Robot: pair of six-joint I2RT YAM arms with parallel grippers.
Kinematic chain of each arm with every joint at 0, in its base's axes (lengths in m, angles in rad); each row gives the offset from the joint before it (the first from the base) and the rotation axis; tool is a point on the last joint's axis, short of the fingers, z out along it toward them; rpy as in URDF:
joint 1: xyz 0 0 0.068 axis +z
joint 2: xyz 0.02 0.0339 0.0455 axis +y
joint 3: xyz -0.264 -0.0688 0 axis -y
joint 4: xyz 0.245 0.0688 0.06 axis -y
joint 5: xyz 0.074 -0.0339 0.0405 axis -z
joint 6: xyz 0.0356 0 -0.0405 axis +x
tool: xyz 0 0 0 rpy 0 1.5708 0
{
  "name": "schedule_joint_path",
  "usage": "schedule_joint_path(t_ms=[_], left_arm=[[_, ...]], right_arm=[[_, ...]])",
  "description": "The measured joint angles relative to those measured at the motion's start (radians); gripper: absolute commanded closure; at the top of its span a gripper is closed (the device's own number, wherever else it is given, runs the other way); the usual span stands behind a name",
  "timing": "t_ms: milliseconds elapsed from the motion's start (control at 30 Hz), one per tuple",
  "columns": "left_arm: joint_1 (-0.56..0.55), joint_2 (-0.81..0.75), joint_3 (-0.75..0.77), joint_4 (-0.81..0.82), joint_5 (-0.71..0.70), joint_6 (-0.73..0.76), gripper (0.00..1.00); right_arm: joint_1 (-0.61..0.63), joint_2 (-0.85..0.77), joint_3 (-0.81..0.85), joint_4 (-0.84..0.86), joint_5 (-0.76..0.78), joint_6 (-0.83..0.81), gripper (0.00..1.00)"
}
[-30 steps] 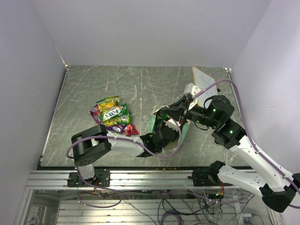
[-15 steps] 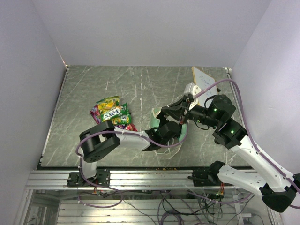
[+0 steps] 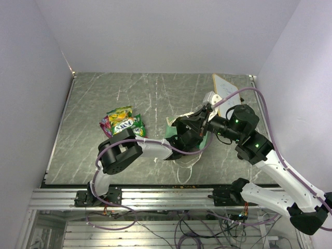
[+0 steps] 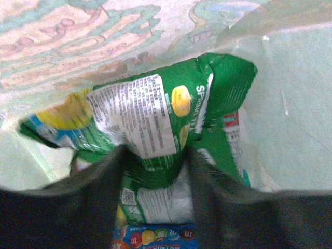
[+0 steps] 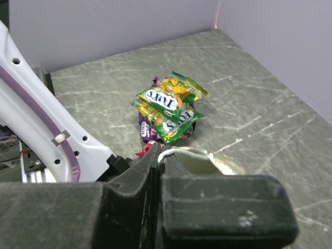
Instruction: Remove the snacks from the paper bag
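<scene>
The mint-green paper bag (image 3: pixel 168 133) stands at the table's middle front. My right gripper (image 3: pixel 204 118) is shut on its rim, holding the bag's mouth (image 5: pixel 202 162) open; in the right wrist view the gripper (image 5: pixel 159 155) pinches the rim. My left gripper (image 3: pixel 185 137) is deep inside the bag. In the left wrist view it (image 4: pixel 154 181) grips a green snack packet (image 4: pixel 150 114) between its fingers, with a blue candy packet (image 4: pixel 155 237) under it and the cream bag wall (image 4: pixel 290 104) around. A pile of snacks (image 3: pixel 123 123) lies on the table left of the bag; it also shows in the right wrist view (image 5: pixel 168 111).
A white whiteboard (image 3: pixel 224 88) lies at the back right, behind my right wrist. The left arm's white link (image 5: pixel 36 119) crosses between the snack pile and the bag. Side walls close in the table left and right.
</scene>
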Motion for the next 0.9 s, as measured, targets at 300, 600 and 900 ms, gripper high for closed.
schedule_joint_path(t_ms=[300,600,900], left_arm=[[0.018,-0.092,-0.051,-0.057,0.110,0.002,0.83],[0.020,-0.280,-0.167,-0.102,0.265,-0.047,0.93],[0.019,-0.414,-0.195,-0.099,0.425,-0.069,0.93]], right_arm=[[0.003,-0.005,0.019,-0.042,0.101,-0.030,1.00],[0.004,-0.001,0.089,-0.090,0.269,-0.042,1.00],[0.004,0.012,0.102,-0.108,0.372,-0.050,1.00]])
